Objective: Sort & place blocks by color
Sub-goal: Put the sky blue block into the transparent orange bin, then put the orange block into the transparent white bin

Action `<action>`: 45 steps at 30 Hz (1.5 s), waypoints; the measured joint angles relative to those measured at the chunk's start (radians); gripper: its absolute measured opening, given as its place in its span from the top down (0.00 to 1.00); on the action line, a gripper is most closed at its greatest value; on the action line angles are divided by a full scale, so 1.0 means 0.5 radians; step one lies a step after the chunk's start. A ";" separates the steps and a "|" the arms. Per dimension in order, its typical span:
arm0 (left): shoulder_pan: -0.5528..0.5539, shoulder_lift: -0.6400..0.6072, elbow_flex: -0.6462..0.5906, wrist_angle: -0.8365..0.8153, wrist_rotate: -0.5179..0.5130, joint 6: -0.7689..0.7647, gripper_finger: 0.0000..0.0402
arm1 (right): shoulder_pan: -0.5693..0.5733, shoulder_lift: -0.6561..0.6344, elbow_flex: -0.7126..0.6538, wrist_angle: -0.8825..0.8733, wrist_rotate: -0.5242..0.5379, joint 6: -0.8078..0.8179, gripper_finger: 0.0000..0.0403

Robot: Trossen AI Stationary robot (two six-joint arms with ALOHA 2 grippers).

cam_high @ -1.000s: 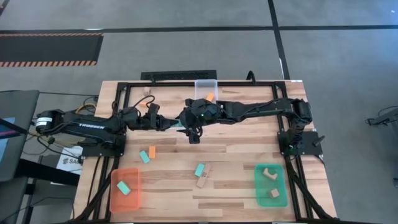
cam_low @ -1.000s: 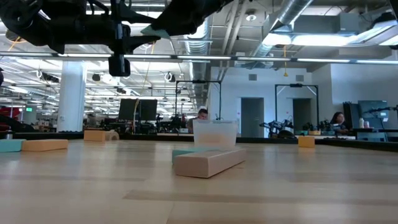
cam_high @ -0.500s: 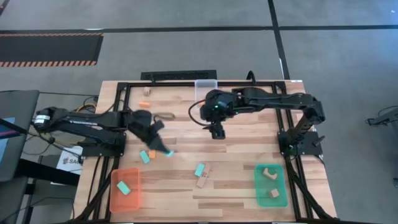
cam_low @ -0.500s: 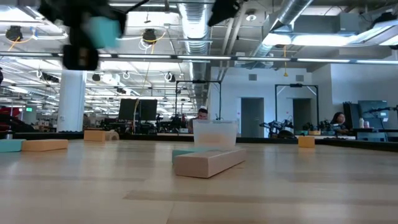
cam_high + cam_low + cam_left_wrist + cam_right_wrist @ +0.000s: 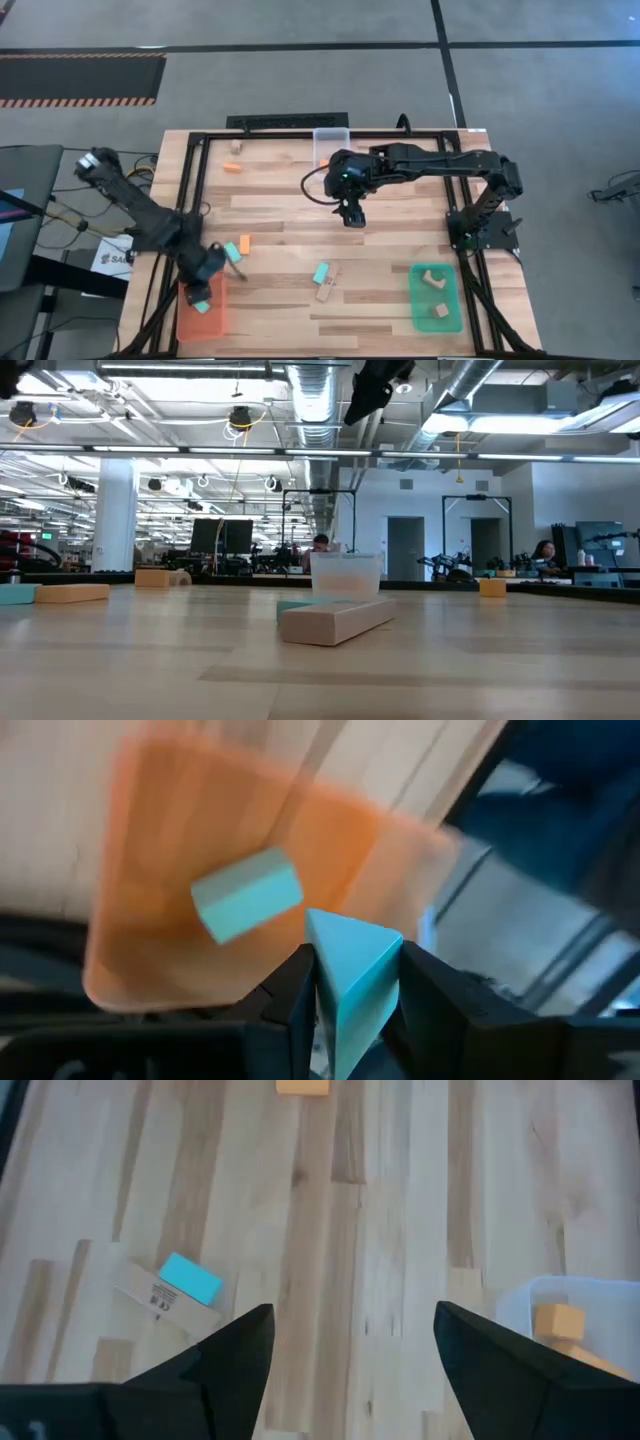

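Over the orange tray (image 5: 130,920), left gripper (image 5: 350,982) clamps a teal block (image 5: 352,970); right gripper (image 5: 350,1342) gapes wide, empty, mid-table above bare wood.

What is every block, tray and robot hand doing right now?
Left gripper: shut on teal wedge block, above orange tray.
Teal block: lying in orange tray.
Right gripper: open, empty, over the table.
Clear tray: holds two orange blocks.
Green tray: holds two tan blocks.

Grey floor (image 5: 300,70), exposed ceiling ducts (image 5: 310,400), white column (image 5: 115,510).
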State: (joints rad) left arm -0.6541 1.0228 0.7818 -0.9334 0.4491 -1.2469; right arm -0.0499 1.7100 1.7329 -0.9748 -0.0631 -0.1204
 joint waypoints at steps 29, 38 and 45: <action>-0.226 0.208 -0.002 0.326 -0.332 -0.096 0.34 | 0.061 0.093 -0.005 0.013 -0.080 0.052 0.26; -0.152 0.015 -0.002 -0.102 -1.522 -0.184 0.34 | 0.355 0.427 -0.009 -0.186 -0.305 0.326 0.26; 0.412 0.186 -0.084 -0.140 -1.329 -0.544 0.34 | 0.483 0.517 -0.008 -0.153 -0.297 0.647 0.29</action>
State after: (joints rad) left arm -0.4480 1.1159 0.7397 -1.0034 -0.2154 -1.5188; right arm 0.1916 1.9682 1.7287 -1.0511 -0.2115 0.2033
